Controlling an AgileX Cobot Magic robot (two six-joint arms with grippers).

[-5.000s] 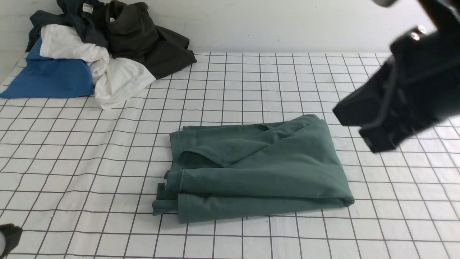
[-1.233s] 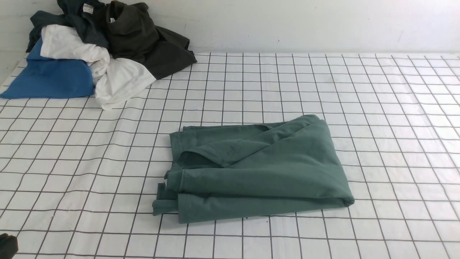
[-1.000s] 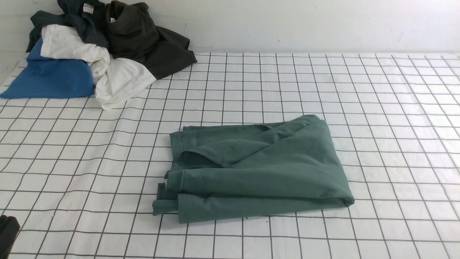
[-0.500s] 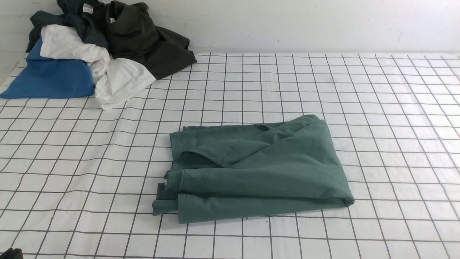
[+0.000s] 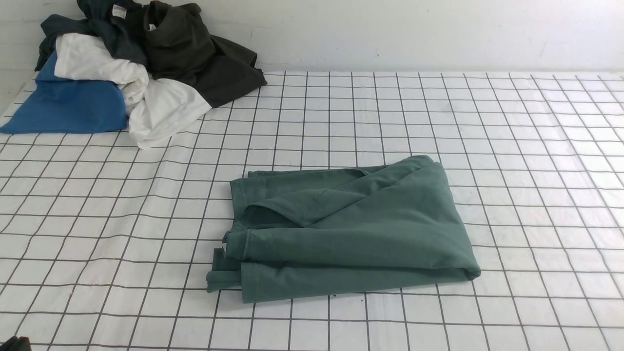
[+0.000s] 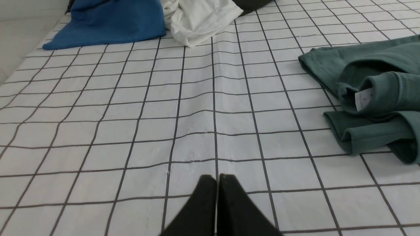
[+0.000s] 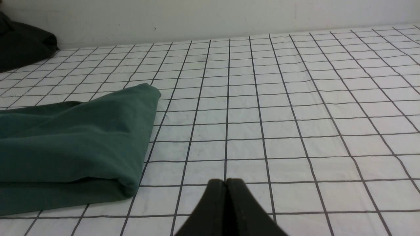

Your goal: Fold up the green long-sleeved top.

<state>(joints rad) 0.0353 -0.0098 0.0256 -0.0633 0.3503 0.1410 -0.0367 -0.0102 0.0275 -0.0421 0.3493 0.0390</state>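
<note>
The green long-sleeved top (image 5: 351, 229) lies folded into a compact bundle in the middle of the checked table, its layered hems and a white label (image 6: 363, 99) facing the left side. The left wrist view shows that layered edge (image 6: 370, 95) off to one side. The smooth folded side of the top (image 7: 72, 144) fills part of the right wrist view. My left gripper (image 6: 217, 178) is shut and empty, low over bare cloth left of the top; only a sliver of it (image 5: 14, 343) shows at the front view's lower left corner. Shut and empty too, my right gripper (image 7: 225, 182) hovers over bare grid right of the top.
A heap of other clothes sits at the far left by the wall: a bright blue garment (image 5: 68, 105), a white one (image 5: 146, 105) and a dark olive-black one (image 5: 195, 53). The white wall (image 5: 414, 34) closes the back of the table (image 5: 536, 146).
Five seconds ago the right arm hung large at the upper right; it has since left the front view. Over the same five seconds the left gripper sank lower at the lower left corner. The top has not moved.
</note>
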